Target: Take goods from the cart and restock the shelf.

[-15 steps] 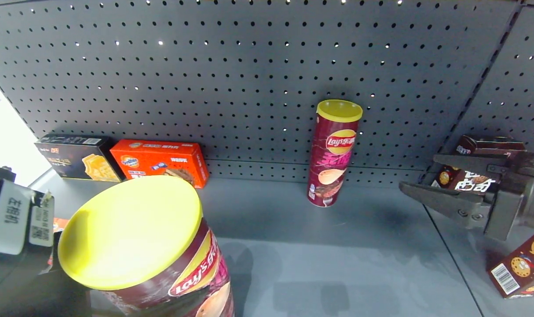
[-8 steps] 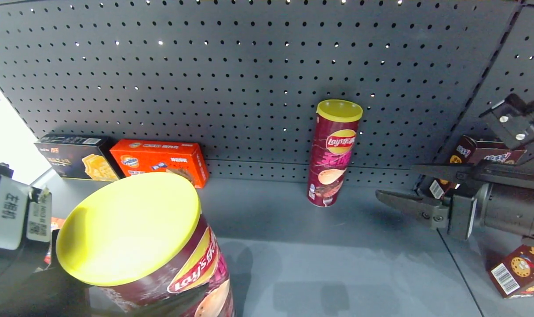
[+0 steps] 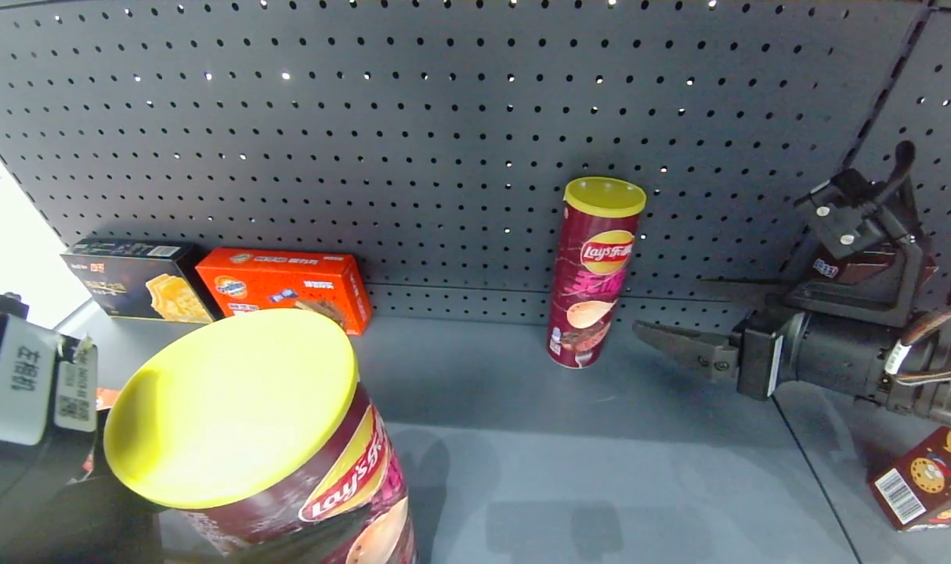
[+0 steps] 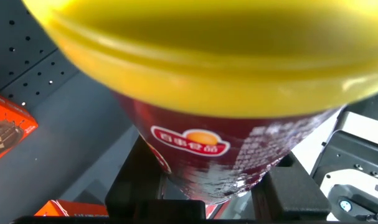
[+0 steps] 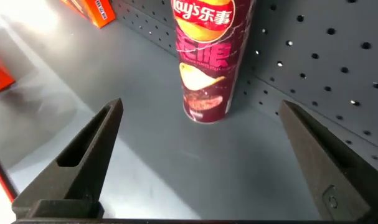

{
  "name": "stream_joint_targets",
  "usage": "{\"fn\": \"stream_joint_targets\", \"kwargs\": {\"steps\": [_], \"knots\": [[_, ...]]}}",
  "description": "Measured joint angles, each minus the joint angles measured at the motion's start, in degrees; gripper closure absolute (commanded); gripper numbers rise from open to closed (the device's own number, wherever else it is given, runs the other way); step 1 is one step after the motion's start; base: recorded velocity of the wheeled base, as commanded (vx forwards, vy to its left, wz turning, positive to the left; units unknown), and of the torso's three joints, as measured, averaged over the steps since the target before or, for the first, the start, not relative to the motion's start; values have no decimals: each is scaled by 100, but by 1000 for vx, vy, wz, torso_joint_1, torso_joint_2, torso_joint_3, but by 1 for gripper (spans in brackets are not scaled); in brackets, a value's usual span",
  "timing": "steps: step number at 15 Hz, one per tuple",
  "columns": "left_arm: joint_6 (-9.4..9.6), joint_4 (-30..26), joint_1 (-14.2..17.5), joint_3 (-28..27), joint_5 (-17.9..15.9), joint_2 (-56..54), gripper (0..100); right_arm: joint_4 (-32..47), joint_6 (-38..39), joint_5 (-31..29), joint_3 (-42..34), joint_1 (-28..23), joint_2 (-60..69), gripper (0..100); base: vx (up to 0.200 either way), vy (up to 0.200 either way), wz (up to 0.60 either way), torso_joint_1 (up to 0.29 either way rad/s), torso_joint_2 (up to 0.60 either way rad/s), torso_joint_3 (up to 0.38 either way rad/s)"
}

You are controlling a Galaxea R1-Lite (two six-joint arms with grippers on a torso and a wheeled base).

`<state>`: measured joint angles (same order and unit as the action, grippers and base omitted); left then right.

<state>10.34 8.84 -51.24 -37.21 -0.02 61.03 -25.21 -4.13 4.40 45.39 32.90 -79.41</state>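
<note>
The right gripper [image 3: 671, 309] lies level just above the shelf [image 3: 601, 470], its two fingers spread wide and holding nothing. Its tips are near the right side of a standing chip can [image 3: 593, 274], not touching it. That can is upright at the back, against the pegboard wall [image 3: 444, 117]. The left gripper [image 4: 207, 199] is clamped around the lower body of a second chip can [image 3: 240, 423], held upright and close at the front left.

The right arm appears to be lining up on the standing can. A clean approach would straddle it evenly before any squeeze — a one-sided touch could topple it.

Counted: two chip cans; one orange box [image 3: 287, 286] and one black box [image 3: 135, 278] at back left; a brown box [image 3: 926, 478] at front right, and another partly hidden behind the right arm.
</note>
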Motion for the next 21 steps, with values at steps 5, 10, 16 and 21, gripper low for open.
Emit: {"fn": "stream_joint_targets", "kwargs": {"steps": [5,10,16,21], "knots": [[-7,-250,6,0,18,-67,100,-514,-22,112,20,-79,-545,0,0,0,0,0,0,0],[-13,-299,9,-37,12,-135,100,-744,-22,274,89,-284,-912,0,0,0,0,0,0,0],[-13,-266,57,-66,2,-135,100,-1480,-16,394,63,-336,-1379,0,0,0,0,0,0,0],[-16,-260,72,-44,2,-130,100,-1642,-16,419,54,-358,-1673,0,0,0,0,0,0,0]]}}
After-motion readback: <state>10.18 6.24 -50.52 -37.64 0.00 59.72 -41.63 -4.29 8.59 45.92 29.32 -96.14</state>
